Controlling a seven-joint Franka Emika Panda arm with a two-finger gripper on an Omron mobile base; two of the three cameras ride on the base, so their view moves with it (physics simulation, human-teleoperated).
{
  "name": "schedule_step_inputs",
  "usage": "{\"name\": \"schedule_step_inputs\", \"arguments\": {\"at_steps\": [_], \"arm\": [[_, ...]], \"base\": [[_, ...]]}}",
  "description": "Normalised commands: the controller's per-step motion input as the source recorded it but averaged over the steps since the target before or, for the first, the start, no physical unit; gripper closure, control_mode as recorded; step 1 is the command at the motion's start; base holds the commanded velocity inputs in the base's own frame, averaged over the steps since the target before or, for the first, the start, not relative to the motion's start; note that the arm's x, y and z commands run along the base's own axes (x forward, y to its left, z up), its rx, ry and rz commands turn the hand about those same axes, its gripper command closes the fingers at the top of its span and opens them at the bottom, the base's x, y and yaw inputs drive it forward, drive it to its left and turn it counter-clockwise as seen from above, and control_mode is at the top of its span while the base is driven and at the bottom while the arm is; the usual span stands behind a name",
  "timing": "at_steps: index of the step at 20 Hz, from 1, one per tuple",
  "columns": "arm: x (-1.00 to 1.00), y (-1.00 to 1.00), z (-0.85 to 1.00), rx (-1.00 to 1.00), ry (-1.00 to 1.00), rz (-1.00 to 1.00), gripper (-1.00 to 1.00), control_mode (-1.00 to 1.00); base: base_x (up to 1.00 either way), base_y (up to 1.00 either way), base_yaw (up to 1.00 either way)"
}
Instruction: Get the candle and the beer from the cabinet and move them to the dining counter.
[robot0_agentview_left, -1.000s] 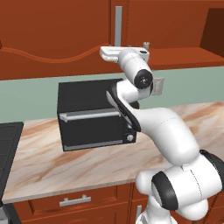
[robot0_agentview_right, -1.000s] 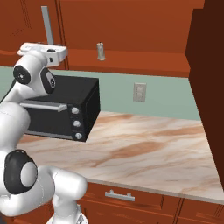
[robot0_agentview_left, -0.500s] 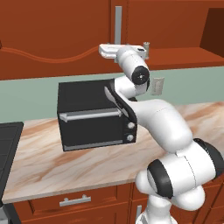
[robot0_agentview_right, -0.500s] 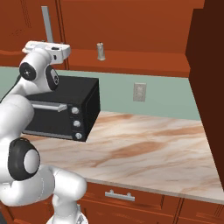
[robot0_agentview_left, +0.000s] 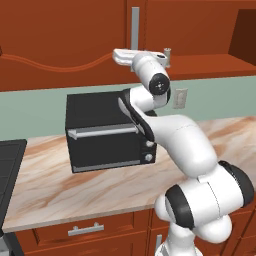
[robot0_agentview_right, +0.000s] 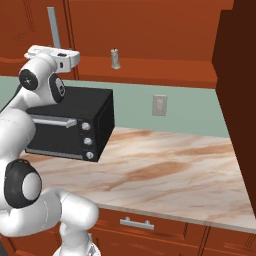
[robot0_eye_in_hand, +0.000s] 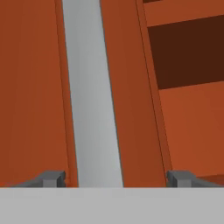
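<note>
the arm reaches up from the counter to the cabinet, its hand level with the lower end of the long grey bar handle on the closed door. in the hand view the gripper faces the door straight on, and the handle runs up between the 2 fingertips, nearer the one on the left of that view. the jaws stand wide apart, with red-brown wood showing on each side of the bar, and neither tip touches it; nothing is held.

a small pale stubby cylinder, the candle, stands upright on the open shelf ledge to the right of the closed door; from the left base view it shows just past the arm's wrist. whether the beer is behind the door cannot be told.

below the cabinet a black toaster oven sits on the marbled counter against the green wall, with a white wall socket to its right and a drawer with a short grey pull under the counter edge
</note>
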Motion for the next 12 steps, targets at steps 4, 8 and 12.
{"name": "schedule_step_inputs", "arguments": {"at_steps": [4, 8, 12], "arm": [[0.0, 0.0, 0.0, 0.0, 0.0, 0.0, 1.0, -1.0], [0.0, 0.01, 0.0, 0.0, 0.0, 0.0, 1.0, -1.0], [-0.14, 0.13, 0.0, 0.0, 0.0, 0.01, 1.0, -1.0]], "base": [[0.0, 0.0, 0.0], [0.0, 0.0, 0.0], [0.0, 0.0, 0.0]]}}
